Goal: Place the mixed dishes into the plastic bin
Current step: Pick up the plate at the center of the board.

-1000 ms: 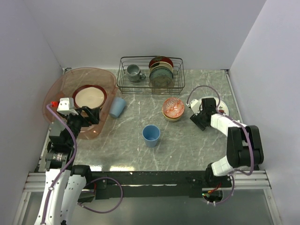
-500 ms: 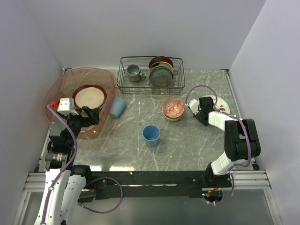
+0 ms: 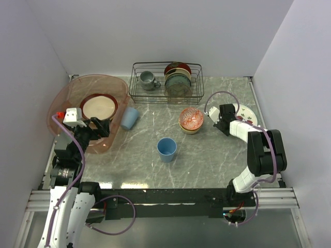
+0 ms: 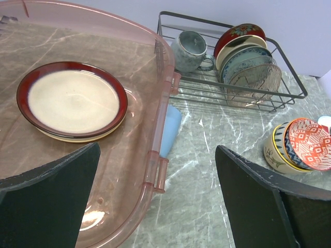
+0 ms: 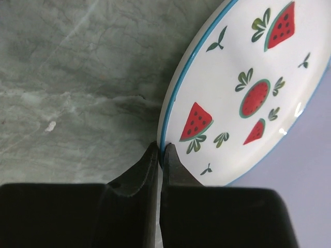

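Note:
My right gripper is shut on the rim of the white plate with red fruit marks, at the table's right. The pinkish plastic bin stands at the left and holds a dark red plate stacked on a yellowish one. My left gripper hangs open over the bin's near corner, holding nothing. A light-blue cup lies against the bin's right side. A second blue cup stands mid-table. The red-patterned bowl sits nested in a cream bowl.
A black wire rack at the back holds a grey mug and upright plates. White walls close in on the left, back and right. The right wall is close behind the white plate.
My right gripper has moved back and a little right to the white plate's edge and shut on its rim. The left arm has stayed still.

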You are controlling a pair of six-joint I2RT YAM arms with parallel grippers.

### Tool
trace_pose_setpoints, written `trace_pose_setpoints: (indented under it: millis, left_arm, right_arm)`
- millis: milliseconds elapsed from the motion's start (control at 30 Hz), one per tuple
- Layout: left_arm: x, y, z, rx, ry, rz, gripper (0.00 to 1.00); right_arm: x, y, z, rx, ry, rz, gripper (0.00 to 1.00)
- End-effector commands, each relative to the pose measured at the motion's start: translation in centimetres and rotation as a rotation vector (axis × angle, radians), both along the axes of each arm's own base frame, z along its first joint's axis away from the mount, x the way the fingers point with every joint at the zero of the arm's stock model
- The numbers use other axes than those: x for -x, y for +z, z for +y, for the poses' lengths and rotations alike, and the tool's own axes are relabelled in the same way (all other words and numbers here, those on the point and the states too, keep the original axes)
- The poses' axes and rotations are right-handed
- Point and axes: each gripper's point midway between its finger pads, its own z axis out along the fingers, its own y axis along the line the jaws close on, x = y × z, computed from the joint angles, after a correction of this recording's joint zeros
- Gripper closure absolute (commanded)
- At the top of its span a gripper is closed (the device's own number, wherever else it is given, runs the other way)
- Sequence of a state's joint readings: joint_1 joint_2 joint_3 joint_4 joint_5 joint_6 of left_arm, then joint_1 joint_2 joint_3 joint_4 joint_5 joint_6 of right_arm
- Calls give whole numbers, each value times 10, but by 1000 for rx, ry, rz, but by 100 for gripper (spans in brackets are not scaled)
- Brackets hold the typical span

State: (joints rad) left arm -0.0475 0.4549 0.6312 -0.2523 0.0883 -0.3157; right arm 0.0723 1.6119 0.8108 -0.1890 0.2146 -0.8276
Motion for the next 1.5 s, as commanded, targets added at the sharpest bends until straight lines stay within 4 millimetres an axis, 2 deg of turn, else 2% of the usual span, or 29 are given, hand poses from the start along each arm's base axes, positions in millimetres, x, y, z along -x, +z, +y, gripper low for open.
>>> trace_pose_setpoints:
  millis: [0,167,267,467,567,700,733,867,900,933,1000,1167,1200,1267,1300,1467]
  left_arm:
    - [0,12,1,-13,2,-44,1]
    - [-1,10,0,-13,-2,-37,1]
    - [-1,10,-4,-12,-23,-35,1]
    - [0,11,-16,5,-91,-41,1]
    - [2,10,-29,41,-158,-34,1]
    - [3,9,-53,128,-279,-9,1]
    - [4,4,-65,158,-346,24,1]
    - [9,-6,-97,396,-497,146,1]
    - [8,2,-102,432,-530,129,1]
    - [12,0,-110,513,-573,183,1]
    - [13,2,-119,568,-610,205,1]
    - [15,14,-138,629,-606,238,1]
    - [20,15,-149,632,-634,257,1]
    - [19,19,-158,658,-622,264,1]
    - [26,17,-171,663,-654,293,1]
    - [31,24,-211,722,-648,353,1]
  right_arm:
    - [17,13,9,-81,-15,-15,100]
    - [20,43,11,-68,57,-77,100]
    - [22,68,13,-65,99,-135,100]
    - [36,91,18,-60,182,-167,100]
    - [41,106,19,-53,207,-205,100]
    - [49,117,22,-54,246,-224,100]
    - [50,121,23,-53,259,-228,100]
    - [57,139,31,-74,303,-260,100]
    - [61,139,35,-90,323,-253,100]
    - [62,143,36,-88,339,-258,100]
    - [66,150,41,-98,377,-269,100]
    - [76,163,50,-109,435,-302,100]
    - [79,164,52,-107,452,-300,100]
    - [82,170,56,-114,475,-316,100]
    - [84,171,58,-118,481,-315,100]
    - [93,183,69,-142,522,-335,100]
